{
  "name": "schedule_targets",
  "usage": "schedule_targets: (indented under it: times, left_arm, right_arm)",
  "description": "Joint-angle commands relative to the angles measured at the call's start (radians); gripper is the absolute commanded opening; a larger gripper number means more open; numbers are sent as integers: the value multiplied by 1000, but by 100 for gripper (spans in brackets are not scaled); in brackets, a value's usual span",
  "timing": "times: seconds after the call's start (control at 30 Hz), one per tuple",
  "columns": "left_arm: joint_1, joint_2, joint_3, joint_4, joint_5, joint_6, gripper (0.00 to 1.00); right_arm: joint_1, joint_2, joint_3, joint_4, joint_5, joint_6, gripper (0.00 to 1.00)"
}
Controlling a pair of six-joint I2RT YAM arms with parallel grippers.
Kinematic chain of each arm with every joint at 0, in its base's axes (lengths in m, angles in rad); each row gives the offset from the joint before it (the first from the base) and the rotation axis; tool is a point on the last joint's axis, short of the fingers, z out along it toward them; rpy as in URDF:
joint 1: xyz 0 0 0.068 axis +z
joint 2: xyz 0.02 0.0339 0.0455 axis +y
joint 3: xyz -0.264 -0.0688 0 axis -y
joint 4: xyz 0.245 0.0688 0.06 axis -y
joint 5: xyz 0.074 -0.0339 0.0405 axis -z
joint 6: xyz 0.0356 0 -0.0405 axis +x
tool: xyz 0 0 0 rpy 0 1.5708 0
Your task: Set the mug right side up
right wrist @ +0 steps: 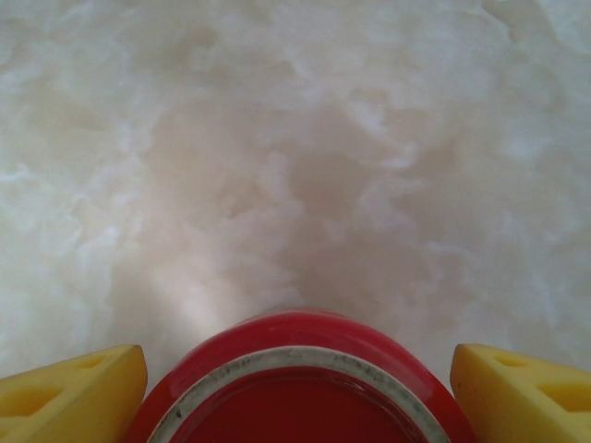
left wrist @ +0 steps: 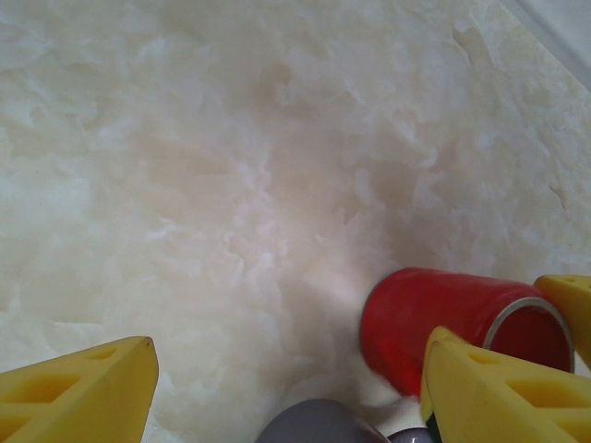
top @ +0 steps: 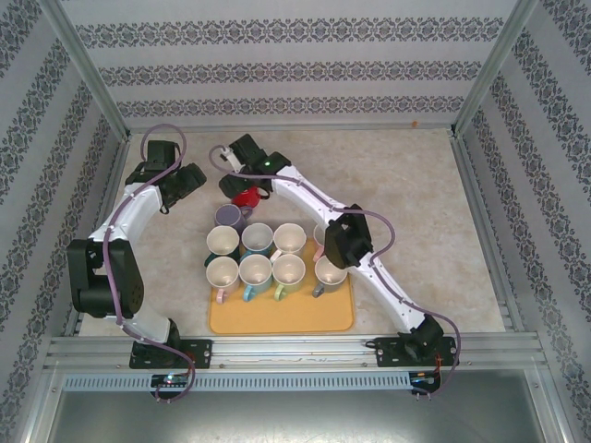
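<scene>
Red mug [right wrist: 295, 337]: glossy glaze, smooth; rim band pale and matt. Table top [right wrist: 295, 138] under it: mottled cream, stone-like, low sheen. Finger pads [right wrist: 65, 392] flanking it: yellow, matt, plastic-looking. Tray [top: 277, 318] on the mug's near side: orange, matt.

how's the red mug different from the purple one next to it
The red mug is bright red, the purple mug dull greyish purple. The red mug sits between the fingers of the right tool, base ring toward that wrist camera; the purple mug stands free of both tools. Both sit beyond the rows of mugs on the tray.
</scene>
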Motion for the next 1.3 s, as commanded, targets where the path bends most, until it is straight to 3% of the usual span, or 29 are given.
schedule_targets:
  times: [0.0,0.13,0.23,0.4,0.67,0.9,1.17,1.27]
  left_arm:
    - [12,-37,2,22,9,2,77]
    - [12,-40,8,16,10,12,77]
    - [13,-35,12,12,14,14,77]
    - [12,-28,20,25,58,16,77]
    - [12,-24,35,53,145,23,76]
    - [12,-23,38,48,167,26,76]
    - [11,-24,34,55,190,20,74]
    - [11,-25,33,53,198,18,73]
  right_arm:
    - [-38,-29,-44,-83,30,66,83]
    - [-71,-72,-89,-120,55,117,83]
    - [-98,-143,-199,-83,7,155,83]
    - [-101,-187,-204,-118,-101,12,98]
    - [-104,-95,-21,-284,-87,-168,98]
    - [-105,-68,-39,-308,-10,-231,98]
    - [-117,-50,-50,-307,-36,-239,98]
    - [-117,-36,-49,-304,-57,-231,93]
